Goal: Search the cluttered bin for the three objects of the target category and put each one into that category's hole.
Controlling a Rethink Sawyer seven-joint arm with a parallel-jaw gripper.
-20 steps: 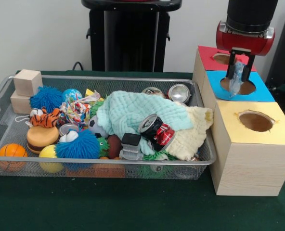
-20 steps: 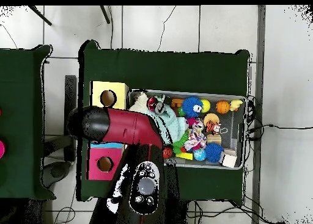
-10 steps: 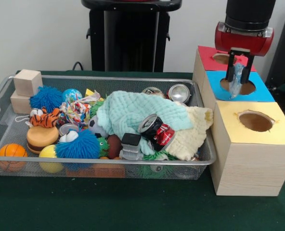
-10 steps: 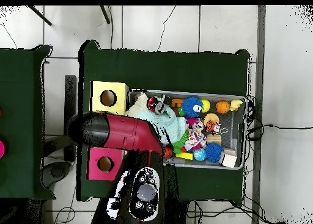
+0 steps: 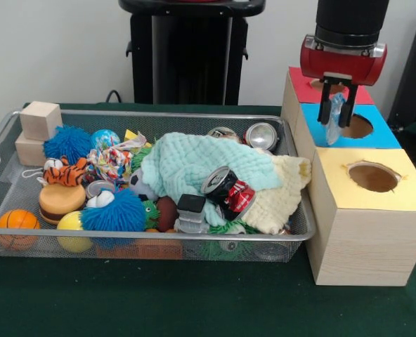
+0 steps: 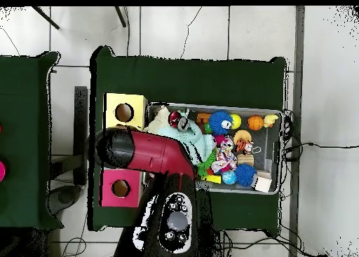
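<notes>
The claw (image 5: 335,112) is pinched narrow on a crumpled scrap of clear plastic (image 5: 334,118), which dangles just above the blue box (image 5: 380,137), by its hole's (image 5: 358,126) near edge. I'd judge it hangs too far to the side for the scrap to fall straight in. Beside it the wire bin (image 5: 296,228) on the green bench (image 5: 194,302) brims with toys, cloths and dented cans (image 5: 227,188).

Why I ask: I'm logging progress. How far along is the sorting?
Done: cannot tell, since the boxes' insides are hidden. In hand: the end effector grips a crumpled clear plastic piece above the blue box, beside its hole. Left: dropping it in; what remains in the mesh bin is unclear.
</notes>
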